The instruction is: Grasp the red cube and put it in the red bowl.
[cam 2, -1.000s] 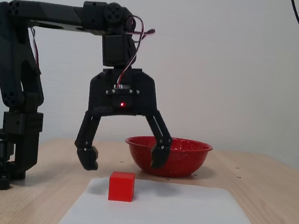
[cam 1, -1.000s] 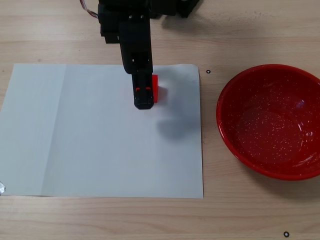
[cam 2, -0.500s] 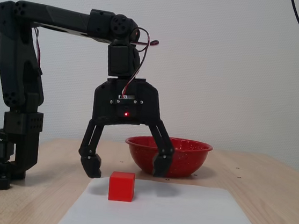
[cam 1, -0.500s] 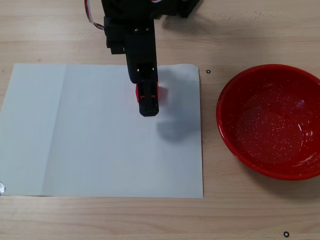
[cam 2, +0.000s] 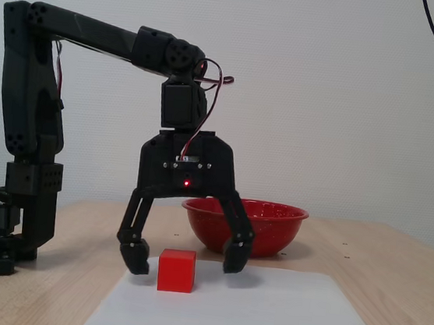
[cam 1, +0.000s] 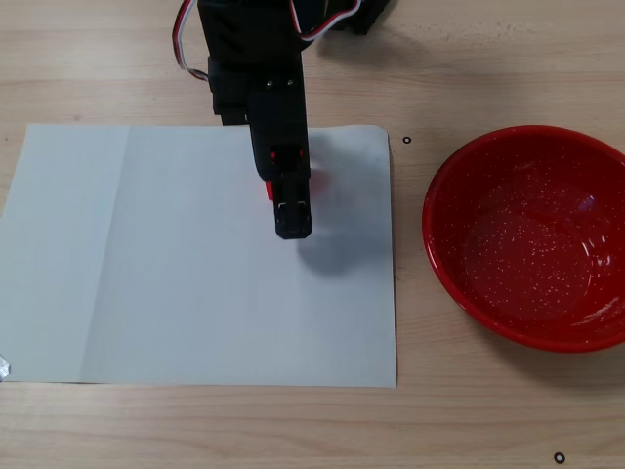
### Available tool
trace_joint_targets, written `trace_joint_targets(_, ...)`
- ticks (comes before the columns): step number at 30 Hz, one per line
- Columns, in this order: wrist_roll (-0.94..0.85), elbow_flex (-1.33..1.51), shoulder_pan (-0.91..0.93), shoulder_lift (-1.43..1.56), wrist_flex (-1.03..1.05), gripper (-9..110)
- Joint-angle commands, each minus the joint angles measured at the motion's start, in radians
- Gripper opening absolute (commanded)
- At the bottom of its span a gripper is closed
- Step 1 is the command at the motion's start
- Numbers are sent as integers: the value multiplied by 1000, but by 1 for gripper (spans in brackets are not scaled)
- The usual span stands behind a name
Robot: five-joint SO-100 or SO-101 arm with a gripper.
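Observation:
The red cube [cam 2: 176,271] sits on a white sheet of paper [cam 2: 278,318]. In a fixed view from above only a red sliver of the cube [cam 1: 268,189] shows beside the black arm that covers it. My gripper [cam 2: 184,261] is open and points straight down, with one finger on each side of the cube and its tips close to the paper. It also shows from above [cam 1: 290,195]. I see a small gap between each finger and the cube. The red bowl [cam 1: 527,244] stands empty on the wood table right of the paper, and behind the gripper in the side view [cam 2: 272,231].
The paper [cam 1: 146,274] covers most of the table's middle in the view from above. The arm's base [cam 2: 7,217] stands at the left of the side view. Small black marks [cam 1: 406,140] dot the wooden table.

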Motion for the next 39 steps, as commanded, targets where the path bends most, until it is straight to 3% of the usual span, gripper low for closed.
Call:
trace_joint_targets(1,-11,-28,15,31,-26,44)
trace_joint_targets(30,-18,-3,-8,15,-54,31)
trace_joint_targets(36,-44,-32,-25,25,-14,2)
trace_joint_targets(39,-52,-37,-32,40,2,0)
